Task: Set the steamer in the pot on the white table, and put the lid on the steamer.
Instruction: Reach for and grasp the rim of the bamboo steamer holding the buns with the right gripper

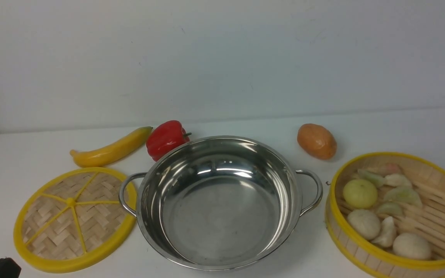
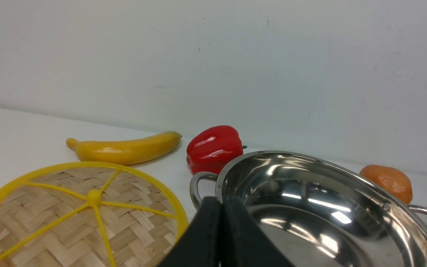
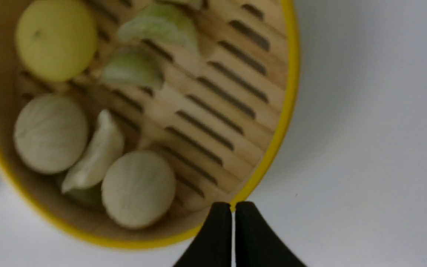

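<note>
The shiny steel pot [image 1: 218,200] sits empty at the middle of the white table [image 1: 33,150]. The woven lid [image 1: 73,218] with yellow rim and spokes lies flat to its left, touching the pot's handle. The bamboo steamer [image 1: 437,181] stands to the pot's right, with several buns and dumplings inside. My left gripper [image 2: 221,202] is shut and empty, raised at the table's front left; only a dark corner of it [image 1: 0,269] shows in front. My right gripper [image 3: 232,207] is shut and empty, above the steamer's yellow rim [image 3: 284,111].
A yellow banana [image 1: 110,150] and a red bell pepper [image 1: 166,139] lie behind the lid and pot. An orange-brown potato [image 1: 317,141] rests behind the gap between pot and steamer. A white wall rises at the table's far edge.
</note>
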`<control>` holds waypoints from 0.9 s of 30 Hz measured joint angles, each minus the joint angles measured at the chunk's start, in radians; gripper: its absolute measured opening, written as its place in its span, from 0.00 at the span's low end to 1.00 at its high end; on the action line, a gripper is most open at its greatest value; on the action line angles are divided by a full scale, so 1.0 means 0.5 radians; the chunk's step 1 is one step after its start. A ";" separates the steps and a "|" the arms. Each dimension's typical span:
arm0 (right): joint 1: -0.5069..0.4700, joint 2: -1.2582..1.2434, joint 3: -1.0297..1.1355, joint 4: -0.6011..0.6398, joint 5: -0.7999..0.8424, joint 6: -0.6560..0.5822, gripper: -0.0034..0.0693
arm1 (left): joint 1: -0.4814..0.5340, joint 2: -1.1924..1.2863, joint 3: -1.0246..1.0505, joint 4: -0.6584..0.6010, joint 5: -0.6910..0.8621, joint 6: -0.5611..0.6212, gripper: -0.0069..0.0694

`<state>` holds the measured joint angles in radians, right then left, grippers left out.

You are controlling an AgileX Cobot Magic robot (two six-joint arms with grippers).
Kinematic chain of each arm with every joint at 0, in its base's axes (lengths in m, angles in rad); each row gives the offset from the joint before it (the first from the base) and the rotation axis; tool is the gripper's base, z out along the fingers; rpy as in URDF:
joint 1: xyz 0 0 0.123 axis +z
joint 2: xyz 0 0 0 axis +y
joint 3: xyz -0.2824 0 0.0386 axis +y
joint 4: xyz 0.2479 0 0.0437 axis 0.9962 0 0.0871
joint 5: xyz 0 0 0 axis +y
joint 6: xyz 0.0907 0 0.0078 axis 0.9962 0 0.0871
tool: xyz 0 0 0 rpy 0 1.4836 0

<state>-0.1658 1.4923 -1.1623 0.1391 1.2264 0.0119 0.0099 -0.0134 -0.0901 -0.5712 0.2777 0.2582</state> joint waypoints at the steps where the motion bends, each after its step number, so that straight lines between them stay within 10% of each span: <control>1: -0.038 0.146 -0.072 0.004 0.000 0.017 0.03 | 0.000 0.000 0.000 -0.019 0.000 0.000 0.01; 8: -0.064 0.621 -0.297 -0.057 -0.016 0.071 0.12 | 0.000 0.000 0.001 -0.038 0.000 0.000 0.01; 27: 0.031 0.761 -0.320 -0.206 -0.014 0.087 0.84 | 0.000 0.000 0.001 -0.038 0.000 0.001 0.01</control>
<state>-0.1505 1.8726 -1.3225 0.0363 1.2194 0.0552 0.0099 -0.0134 -0.0896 -0.5904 0.2777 0.2588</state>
